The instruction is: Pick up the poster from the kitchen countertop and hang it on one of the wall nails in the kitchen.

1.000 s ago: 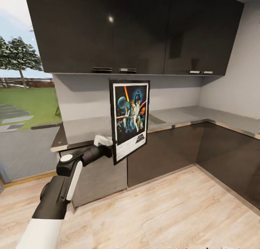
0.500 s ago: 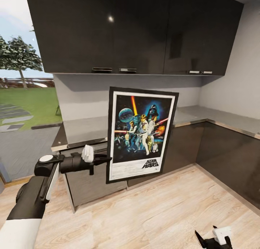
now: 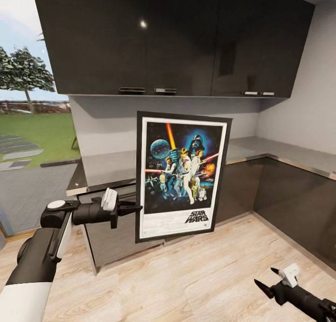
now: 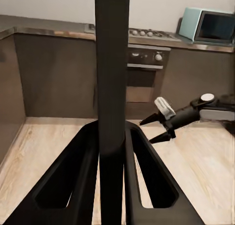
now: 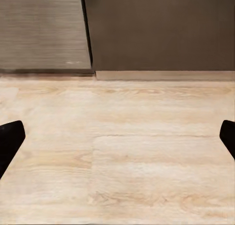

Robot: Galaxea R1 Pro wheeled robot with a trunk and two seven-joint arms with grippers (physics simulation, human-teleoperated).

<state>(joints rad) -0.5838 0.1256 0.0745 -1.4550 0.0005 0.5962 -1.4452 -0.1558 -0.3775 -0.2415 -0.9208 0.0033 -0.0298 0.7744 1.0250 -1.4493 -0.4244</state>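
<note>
The right claw [image 3: 270, 279] hangs low over the wood floor [image 3: 196, 280], fingers spread, holding nothing; the left claw [image 3: 135, 209] grips the poster [image 3: 182, 175] by its edge, upright, off and before the tabletop [image 3: 107, 168]; dark cabinets [image 3: 168, 41] hang beyond.

From my head camera the room is evenly bright, with daylight coming in from the window [image 3: 32, 125] at the left of the frame and a small glare spot on the glossy upper cabinets [image 3: 143, 25] near the top centre. I see soft shadow under those cabinets on the wall. Both wrist pictures look slightly soft, and straight edges bow towards the head view's corners.
</note>
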